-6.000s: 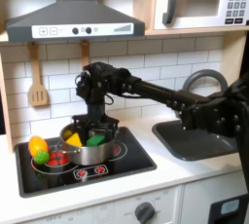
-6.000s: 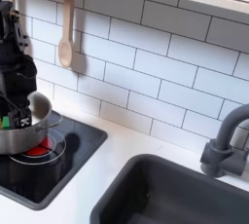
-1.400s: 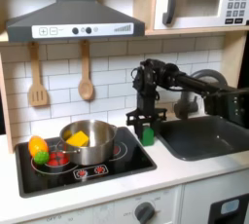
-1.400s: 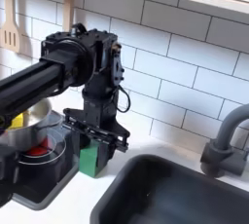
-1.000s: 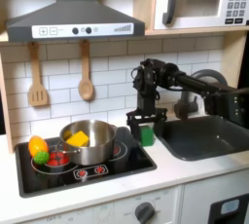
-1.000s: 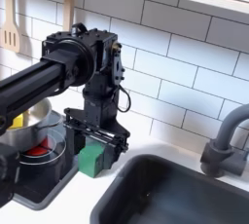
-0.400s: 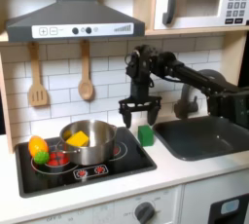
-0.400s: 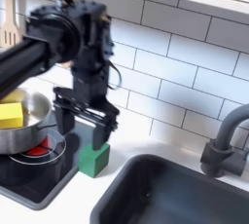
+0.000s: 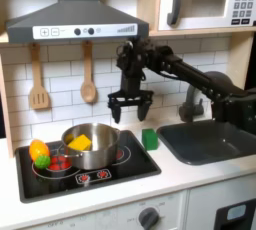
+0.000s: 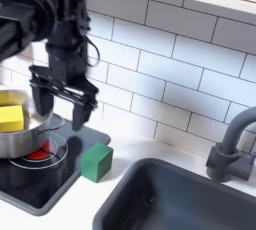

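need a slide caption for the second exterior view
Open black gripper hangs just to the right of the silver metal pot holding a yellow block, with a green cube on the white counter beside the stove.

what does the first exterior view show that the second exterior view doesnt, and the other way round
First exterior view alone: the range hood, microwave, a wooden spatula on the wall and the orange and green toy food at the stove's left. Second exterior view alone: a close look at the grey faucet. Both exterior views: the open end effector hanging empty, the green block on the counter, the pot, the sink.
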